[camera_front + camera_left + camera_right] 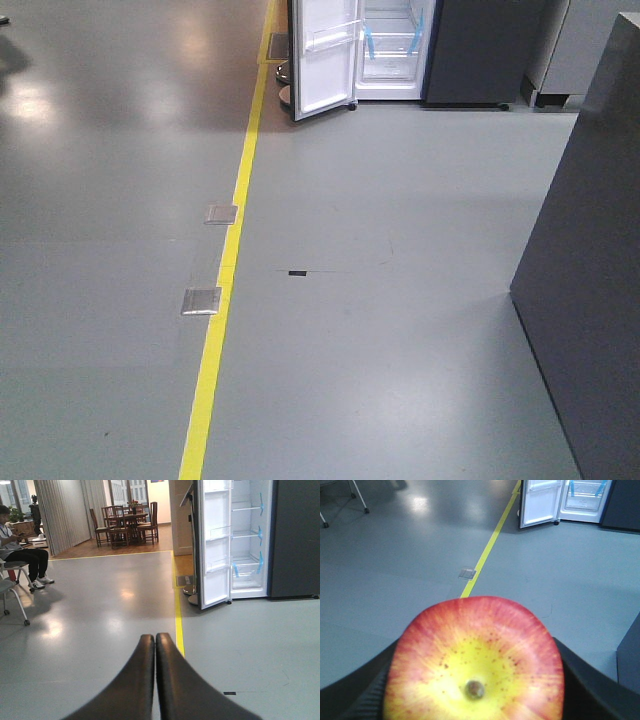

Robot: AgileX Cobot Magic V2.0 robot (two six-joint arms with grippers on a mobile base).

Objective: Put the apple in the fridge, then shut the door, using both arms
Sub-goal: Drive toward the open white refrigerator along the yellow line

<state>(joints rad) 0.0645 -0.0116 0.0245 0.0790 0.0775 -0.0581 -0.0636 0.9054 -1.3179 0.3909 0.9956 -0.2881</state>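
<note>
Right wrist view is half filled by the apple, its yellow end and small nub turned to the camera. It is clamped between the two dark fingers of the right gripper, which is spread only as wide as the fruit. From that gripper the fridge lies at about 1 o'clock, well apart across the grey floor, with its white cavity facing this way. The door stands open on the cavity's left side, between 12 and 1 o'clock.

In the left wrist view the left gripper has its fingertips pressed together with nothing between them. From it the door also sits near 1 o'clock, with the shelves just to the door's right. A yellow line on the floor runs toward the door's foot.

By my judgement the base must first carry both arms forward. The right arm, carrying the apple, lines up with the open shelves, and the empty left arm sits on the door's side for the push shut. Neither arm looks clearly nearer.
</note>
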